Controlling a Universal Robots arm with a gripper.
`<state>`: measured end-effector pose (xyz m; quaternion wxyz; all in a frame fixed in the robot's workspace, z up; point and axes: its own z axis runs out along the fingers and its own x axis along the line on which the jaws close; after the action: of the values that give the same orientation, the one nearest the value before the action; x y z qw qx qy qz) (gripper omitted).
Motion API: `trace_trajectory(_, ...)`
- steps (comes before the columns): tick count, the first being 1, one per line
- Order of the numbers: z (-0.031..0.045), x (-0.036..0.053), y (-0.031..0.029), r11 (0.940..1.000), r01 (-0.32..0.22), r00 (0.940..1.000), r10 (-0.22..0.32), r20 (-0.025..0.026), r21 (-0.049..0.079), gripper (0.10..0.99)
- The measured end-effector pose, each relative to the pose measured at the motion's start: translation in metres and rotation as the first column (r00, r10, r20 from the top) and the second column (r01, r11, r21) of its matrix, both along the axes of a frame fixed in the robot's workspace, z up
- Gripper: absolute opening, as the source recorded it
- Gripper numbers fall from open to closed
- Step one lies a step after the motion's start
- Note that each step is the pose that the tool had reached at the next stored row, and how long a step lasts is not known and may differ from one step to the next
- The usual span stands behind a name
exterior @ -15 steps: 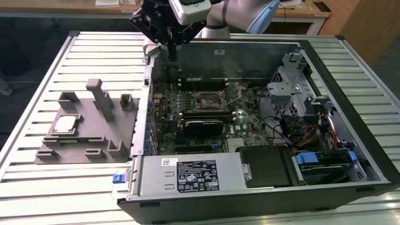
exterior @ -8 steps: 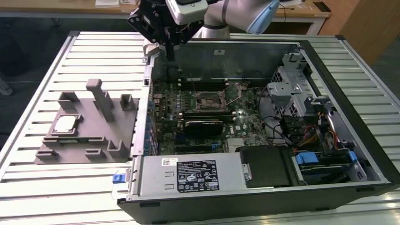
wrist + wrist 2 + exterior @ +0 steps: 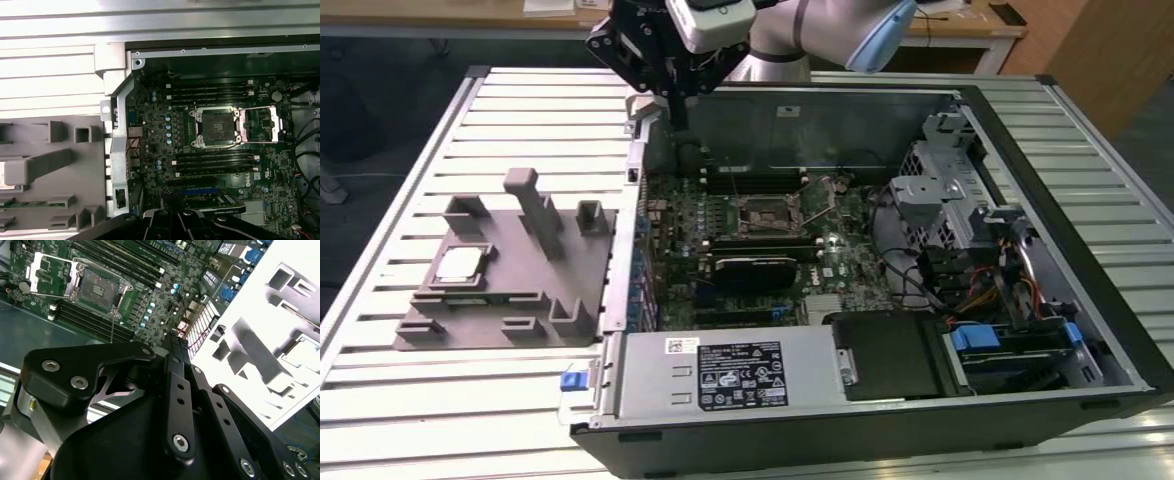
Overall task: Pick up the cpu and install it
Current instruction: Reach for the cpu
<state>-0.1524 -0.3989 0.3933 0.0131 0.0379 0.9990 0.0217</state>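
One cpu (image 3: 460, 263) lies flat on the fixture (image 3: 507, 300), near its edge on the exterior view's left. Gripper (image 3: 678, 122) hangs over the case (image 3: 761, 445) rim, well apart from it, clenched and empty. Second wrist view: fingertips (image 3: 174, 342) pressed together above the motherboard (image 3: 160, 305). First wrist view: socket (image 3: 215, 127) frame flipped open.

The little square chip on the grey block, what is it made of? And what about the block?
The chip looks like metal on top: its face is pale, silvery and catches the light. Its thin tan rim might be circuit board, which is hard to tell. The grey block looks like plastic with a dull finish: even grey, no shine, with moulded posts and slots.
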Motion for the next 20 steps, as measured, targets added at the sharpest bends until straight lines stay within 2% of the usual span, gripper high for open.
trace_trajectory(20, 0.0000, -0.0162, 0.0000, 1.0000, 0.000, 1.0000, 0.000, 0.0000, 0.000, 0.106)
